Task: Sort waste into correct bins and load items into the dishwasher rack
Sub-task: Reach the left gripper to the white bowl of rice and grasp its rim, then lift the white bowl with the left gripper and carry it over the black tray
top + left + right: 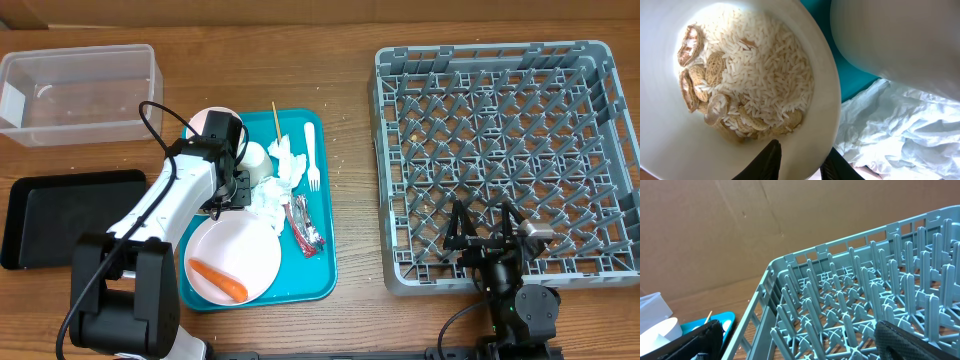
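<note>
A pale pink bowl [203, 122] [660, 140] holding beige grains and nut pieces [755, 75] sits at the back left of the teal tray [320, 270]. My left gripper [226, 142] [802, 156] is closing on the bowl's rim, one finger inside and one outside. Beside it are a white cup [256, 158] [890, 35] and crumpled napkins [276, 186] [900, 125]. A round plate [245, 250] carries a carrot piece [218, 280]. My right gripper [485, 235] [800, 340] hangs open over the near edge of the grey rack [505, 160] [850, 295].
On the teal tray also lie a white fork [311, 155], a thin wooden stick [276, 122] and a red-and-silver wrapper [305, 228]. A clear tub [80, 95] stands at the back left, with a black tray [65, 215] in front of it.
</note>
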{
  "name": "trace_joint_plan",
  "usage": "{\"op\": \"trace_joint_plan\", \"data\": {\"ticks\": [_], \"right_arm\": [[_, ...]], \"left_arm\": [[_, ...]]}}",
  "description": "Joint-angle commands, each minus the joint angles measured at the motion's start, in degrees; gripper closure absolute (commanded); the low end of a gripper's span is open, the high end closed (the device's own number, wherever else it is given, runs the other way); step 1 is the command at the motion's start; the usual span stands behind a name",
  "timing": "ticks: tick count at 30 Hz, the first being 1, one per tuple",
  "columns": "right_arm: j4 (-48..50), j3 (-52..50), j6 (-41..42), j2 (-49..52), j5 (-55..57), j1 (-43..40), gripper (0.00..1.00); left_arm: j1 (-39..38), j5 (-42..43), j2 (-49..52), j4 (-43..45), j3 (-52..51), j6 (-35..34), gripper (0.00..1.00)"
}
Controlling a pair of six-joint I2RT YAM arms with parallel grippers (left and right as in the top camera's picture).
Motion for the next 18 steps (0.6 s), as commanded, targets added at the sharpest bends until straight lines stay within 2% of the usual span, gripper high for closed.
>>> {"op": "trace_joint_plan", "data": {"ticks": [1,4,8,15,18], "right_arm": [[0.4,-0.6,-0.2,-0.7,0.7,-0.3,0.00],[0.4,-0.6,-0.2,-0.7,0.7,-0.3,0.00],[0.4,-0.6,-0.2,-0.7,0.7,-0.3,0.00],[0.4,-0.6,-0.2,-0.7,0.7,-0.3,0.00],[0.4,-0.6,-0.2,-0.7,0.7,-0.3,0.00]], "left_arm": [[0.0,-0.7,0.5,0.4,1.0,1.5,0.71],[0.0,-0.6,0.5,0.7,1.0,1.8,0.71],[0.0,1.0,0.5,1.0,1.0,2.8,0.77],[0.0,3.0,0.5,1.7,1.0,4.2,0.78],[0.0,3.0,0.5,1.7,1.0,4.2,0.85]]}}
